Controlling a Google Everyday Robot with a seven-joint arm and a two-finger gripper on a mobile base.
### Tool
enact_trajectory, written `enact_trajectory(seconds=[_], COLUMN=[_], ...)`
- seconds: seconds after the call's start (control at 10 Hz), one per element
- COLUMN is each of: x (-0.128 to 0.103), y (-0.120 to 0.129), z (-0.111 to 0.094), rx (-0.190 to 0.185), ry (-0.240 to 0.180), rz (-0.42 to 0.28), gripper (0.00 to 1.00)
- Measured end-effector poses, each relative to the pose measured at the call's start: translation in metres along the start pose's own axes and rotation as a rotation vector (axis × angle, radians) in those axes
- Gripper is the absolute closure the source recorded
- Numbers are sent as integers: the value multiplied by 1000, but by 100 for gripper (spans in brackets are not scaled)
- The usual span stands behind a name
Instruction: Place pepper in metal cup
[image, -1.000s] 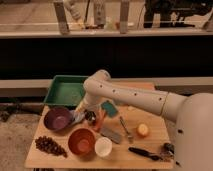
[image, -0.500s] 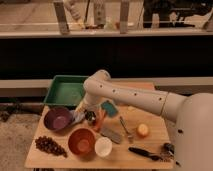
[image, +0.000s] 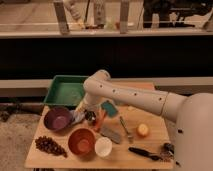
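While jaws (image: 88, 116) hover over metal cup (image: 90, 116), pepper (image: 100, 121) just right.

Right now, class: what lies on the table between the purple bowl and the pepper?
In the camera view, the gripper and metal cup lie between purple bowl and pepper.

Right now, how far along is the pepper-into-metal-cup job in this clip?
Nothing looks finished yet. The pepper appears to lie on the table, outside the metal cup. In hand: the gripper is down low by the cup and pepper, between the purple bowl and the teal sponge. Left: lifting the pepper and dropping it into the cup.
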Motion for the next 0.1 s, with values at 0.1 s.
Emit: enact_trajectory(seconds=[0.1], x=[0], y=[0], z=[0], rx=[0], ry=[0], rz=[0], gripper=[20])
